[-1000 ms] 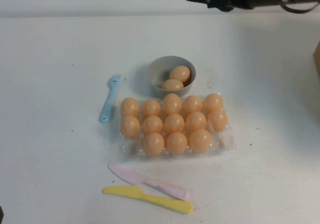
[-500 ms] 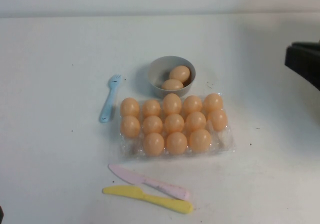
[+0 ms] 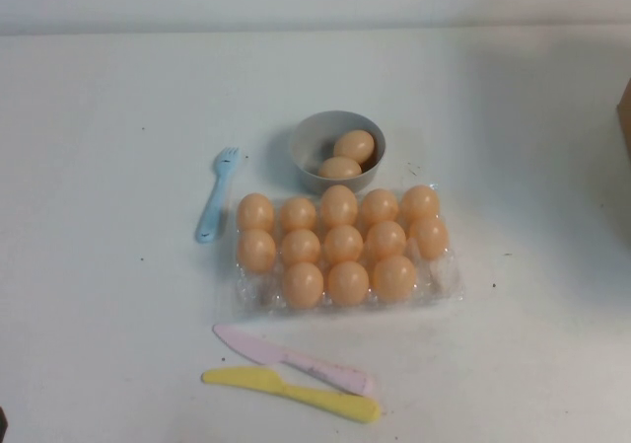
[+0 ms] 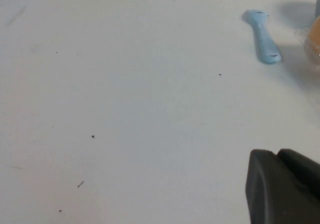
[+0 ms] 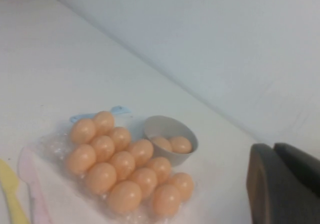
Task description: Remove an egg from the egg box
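The egg box (image 3: 446, 283), a clear crinkly plastic tray, lies mid-table and holds several pale orange eggs (image 3: 343, 243) in three rows. It also shows in the right wrist view (image 5: 50, 145) with its eggs (image 5: 122, 164). Neither gripper shows in the high view. My left gripper (image 4: 276, 153) hangs shut and empty above bare table, left of the fork. My right gripper (image 5: 272, 146) is shut and empty, held off to the right of the box and well apart from it.
A grey bowl (image 3: 306, 137) with two eggs stands just behind the box. A blue fork (image 3: 215, 196) lies left of it. A pink knife (image 3: 296, 361) and a yellow knife (image 3: 296, 394) lie in front. A brown object (image 3: 625, 117) is at the right edge.
The right arm was over the far right of the table, swung to the right edge, and has now left the high view. The eggs, box and bowl have not moved.
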